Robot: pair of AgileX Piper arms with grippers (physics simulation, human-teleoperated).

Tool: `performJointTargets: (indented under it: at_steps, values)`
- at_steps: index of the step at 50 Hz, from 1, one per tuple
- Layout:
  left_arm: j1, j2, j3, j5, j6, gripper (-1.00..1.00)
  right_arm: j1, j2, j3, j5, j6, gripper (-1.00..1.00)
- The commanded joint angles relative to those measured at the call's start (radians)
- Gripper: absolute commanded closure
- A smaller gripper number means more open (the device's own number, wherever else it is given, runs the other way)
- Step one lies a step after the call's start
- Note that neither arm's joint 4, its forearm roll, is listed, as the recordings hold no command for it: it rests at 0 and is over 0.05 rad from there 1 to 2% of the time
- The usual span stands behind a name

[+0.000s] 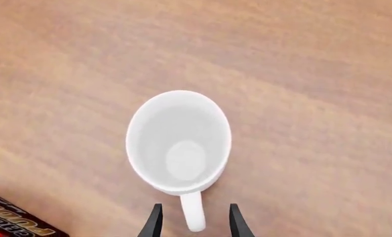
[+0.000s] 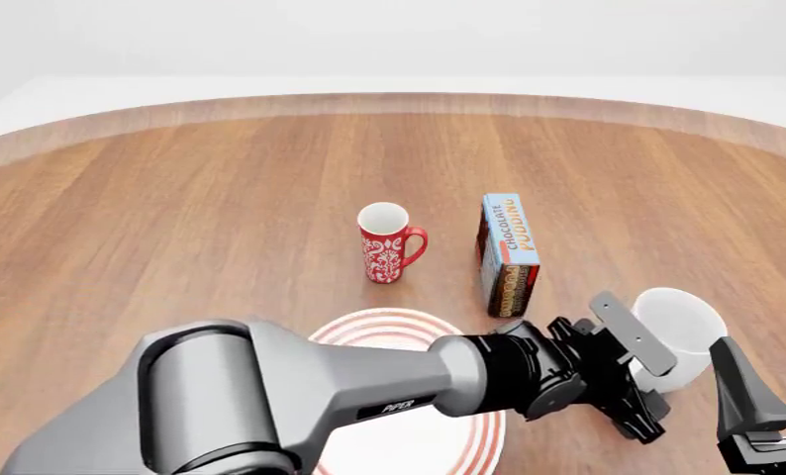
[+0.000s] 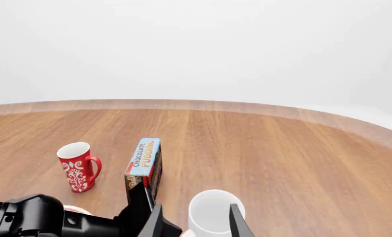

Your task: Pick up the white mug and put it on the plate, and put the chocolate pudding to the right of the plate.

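Left fingers (image 1: 193, 222): parted, straddling white mug's handle.
Right fingers (image 3: 194, 222): parted, empty.
White mug (image 2: 673, 336): upright, near surface's (image 2: 168, 228) right edge.
Chocolate pudding (image 2: 508, 252): long axis runs front to back.
Surface: wood grain.

White mug (image 2: 678, 332): plain glossy white inside and out, no marking. Plate (image 2: 396, 327): white, with concentric red rings at the rim. Chocolate pudding (image 2: 508, 252): light blue face with dark lettering, dark brown and red sides. Red mug (image 2: 389, 242), beside the chocolate pudding: red with a white pattern, white interior. Desk (image 2: 168, 218): brown wood grain with a paler edge. Left arm (image 2: 301, 391): black shell with white lettering.
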Motion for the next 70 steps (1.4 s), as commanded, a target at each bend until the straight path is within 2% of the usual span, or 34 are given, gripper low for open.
performJointTargets:
  at_steps: [1, 2, 4, 5, 40, 43, 70]
  values:
    - [0.006, 0.008, -0.009, 0.004, -0.001, -1.00, 0.000, 0.000, 0.000, 0.000, -0.001, -1.00]
    - [0.022, 0.021, -0.040, 0.017, 0.018, -1.00, 0.000, 0.000, 0.000, 0.000, 0.000, -1.00]
    - [0.022, 0.018, -0.042, 0.016, 0.015, -1.00, 0.000, 0.000, 0.000, 0.000, 0.000, -1.00]
    - [0.020, 0.017, -0.039, 0.014, 0.014, 1.00, 0.000, 0.000, 0.000, 0.000, 0.000, -1.00]
    - [0.044, -0.038, -0.030, 0.016, 0.034, 1.00, 0.000, 0.000, 0.000, 0.000, 0.000, -1.00]
    - [0.044, -0.053, -0.015, 0.007, 0.034, 1.00, -0.003, 0.000, -0.004, 0.003, 0.017, -1.00]
    - [0.071, -0.236, 0.133, -0.063, 0.045, 1.00, -0.005, -0.001, -0.002, -0.001, 0.015, -1.00]
